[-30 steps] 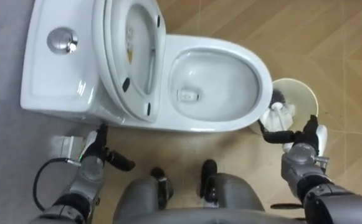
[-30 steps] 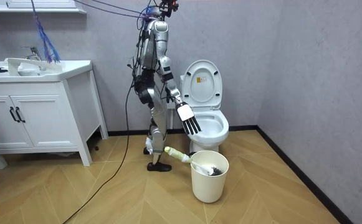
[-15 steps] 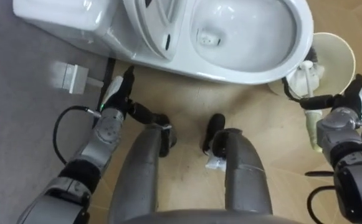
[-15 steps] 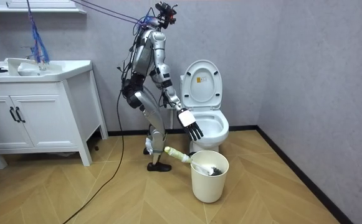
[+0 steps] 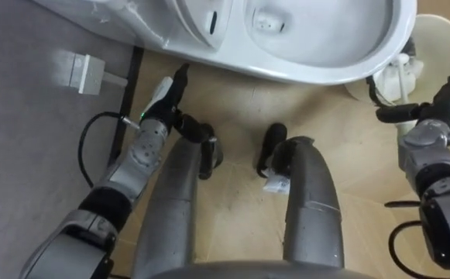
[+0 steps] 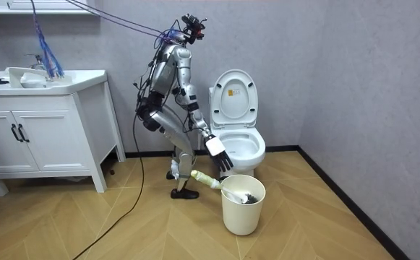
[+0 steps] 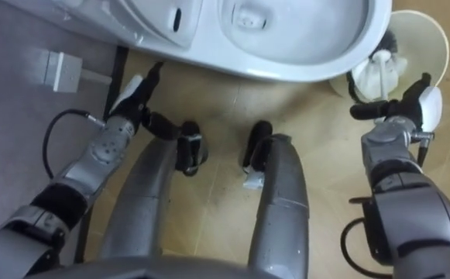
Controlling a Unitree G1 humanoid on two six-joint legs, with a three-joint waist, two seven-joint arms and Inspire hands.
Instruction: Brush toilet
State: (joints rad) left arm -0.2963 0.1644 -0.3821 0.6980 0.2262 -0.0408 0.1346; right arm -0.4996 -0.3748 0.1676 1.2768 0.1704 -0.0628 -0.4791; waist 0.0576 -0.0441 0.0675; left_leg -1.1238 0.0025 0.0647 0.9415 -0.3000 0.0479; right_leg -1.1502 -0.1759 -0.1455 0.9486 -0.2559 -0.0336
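A white toilet with its lid up fills the top of the eye views. Beside it on my right stands a cream bucket holding the toilet brush, whose pale handle sticks out over the rim toward the room view's left. My right hand is open just above the bucket's near rim and close to the brush; whether it touches the brush I cannot tell. By my left thigh, my left hand is open and holds nothing. In the room view I stand bent forward beside the toilet.
A small white box is fixed to the grey wall at my left. A white vanity with a sink stands at the room view's left. Grey walls close the corner behind and beside the toilet.
I have bent further forward, so the eye views have tipped down onto my legs. My right hand has come down closer to the bucket and brush. My left hand stays by the thigh.
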